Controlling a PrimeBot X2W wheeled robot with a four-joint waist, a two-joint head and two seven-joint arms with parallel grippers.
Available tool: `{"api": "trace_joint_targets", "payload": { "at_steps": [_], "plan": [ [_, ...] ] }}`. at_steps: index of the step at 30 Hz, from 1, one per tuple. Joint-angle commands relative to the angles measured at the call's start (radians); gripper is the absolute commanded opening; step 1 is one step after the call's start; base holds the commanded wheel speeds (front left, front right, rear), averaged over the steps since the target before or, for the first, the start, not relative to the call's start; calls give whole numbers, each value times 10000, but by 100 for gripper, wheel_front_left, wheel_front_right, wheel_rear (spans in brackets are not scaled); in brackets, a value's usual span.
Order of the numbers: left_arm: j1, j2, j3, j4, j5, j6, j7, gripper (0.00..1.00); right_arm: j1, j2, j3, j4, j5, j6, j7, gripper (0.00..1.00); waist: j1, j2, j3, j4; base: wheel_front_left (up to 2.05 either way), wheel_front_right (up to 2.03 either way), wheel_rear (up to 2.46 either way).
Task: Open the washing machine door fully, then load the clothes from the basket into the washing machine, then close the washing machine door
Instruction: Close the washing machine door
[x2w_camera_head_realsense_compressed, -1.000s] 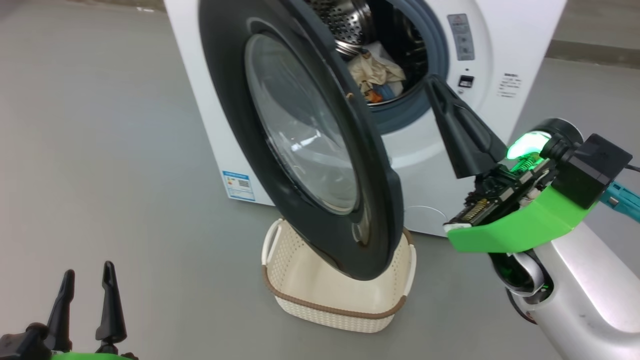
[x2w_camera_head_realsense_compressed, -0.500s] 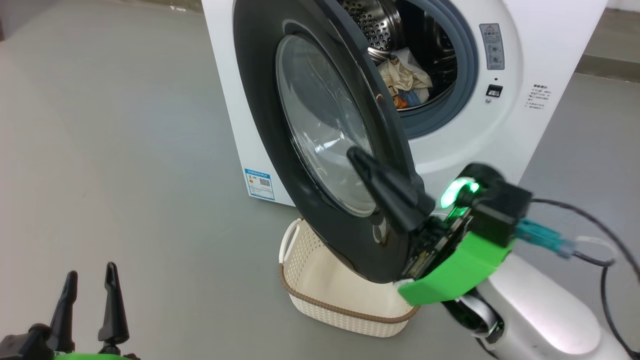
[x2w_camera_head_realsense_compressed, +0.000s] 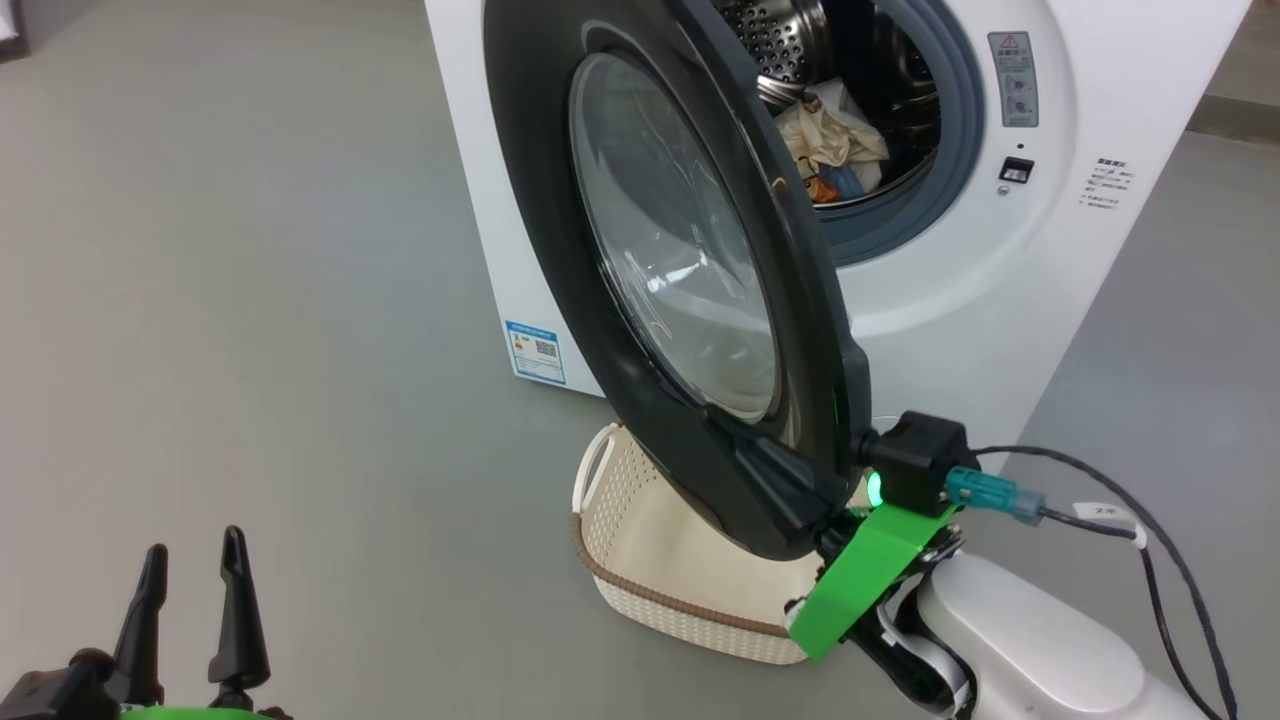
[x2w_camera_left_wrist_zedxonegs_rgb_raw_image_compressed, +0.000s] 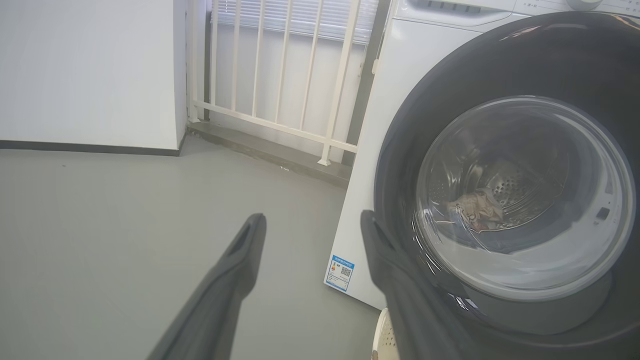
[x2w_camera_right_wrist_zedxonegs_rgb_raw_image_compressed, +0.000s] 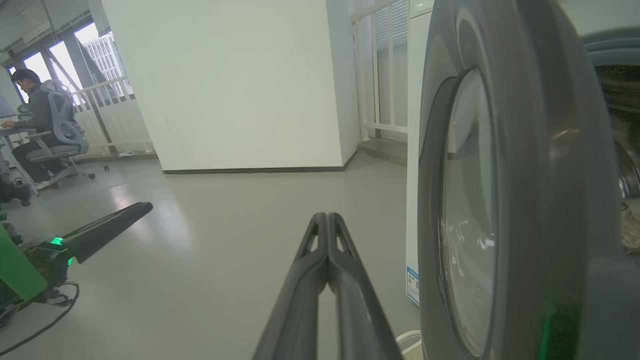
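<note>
The right gripper (x2w_camera_head_realsense_compressed: 722, 428) has swung from the right of the machine's opening, across the door's glass, down to the lower rim of the washing machine door (x2w_camera_head_realsense_compressed: 680, 270). Its two dark fingers are pressed together and hold nothing. From the head they lie along the rim's outer face. In the right wrist view the gripper (x2w_camera_right_wrist_zedxonegs_rgb_raw_image_compressed: 326, 216) points along the door (x2w_camera_right_wrist_zedxonegs_rgb_raw_image_compressed: 525, 175) with floor showing between them, so I cannot tell whether they touch.

The door stands partly open, swung out from the washing machine (x2w_camera_head_realsense_compressed: 1000, 270) and covering the left part of the opening. The clothes (x2w_camera_head_realsense_compressed: 830, 150) lie in the steel drum behind it. The basket (x2w_camera_head_realsense_compressed: 690, 620) sits on the grey floor under the door's lower edge, just in front of the machine. A blue energy label (x2w_camera_head_realsense_compressed: 535, 352) marks the machine's lower left corner. A white railing (x2w_camera_left_wrist_zedxonegs_rgb_raw_image_compressed: 280, 75) runs behind the machine, and a person (x2w_camera_right_wrist_zedxonegs_rgb_raw_image_compressed: 35, 125) sits in an office chair far off.

The left gripper (x2w_camera_head_realsense_compressed: 193, 545) hangs low at the robot's left, well apart from the door, fingers spread wide and holding nothing (x2w_camera_left_wrist_zedxonegs_rgb_raw_image_compressed: 312, 220).
</note>
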Motion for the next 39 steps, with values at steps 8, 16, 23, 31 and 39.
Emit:
{"api": "trace_joint_targets", "payload": {
  "at_steps": [8,16,23,31,39],
  "plan": [
    [-354,2,368,-112,-83,-20,-65,100,3,140,507,926,691,44,-49,0,0,0,186,291,0,0,0],
    [-392,17,373,-205,-152,-21,-65,100,-67,122,578,1534,870,44,-49,0,0,0,388,411,0,0,0],
    [-486,19,384,-226,-194,-22,-65,100,-171,122,315,1910,822,44,-49,0,0,0,623,361,0,0,0],
    [-640,48,328,-211,-216,-22,-65,100,-260,92,-25,2229,699,44,-49,0,0,0,885,164,0,0,0],
    [-724,124,304,-273,-299,-22,-65,100,-532,-34,-851,2280,459,44,-49,0,0,0,1305,-86,0,0,0]
  ]
}}
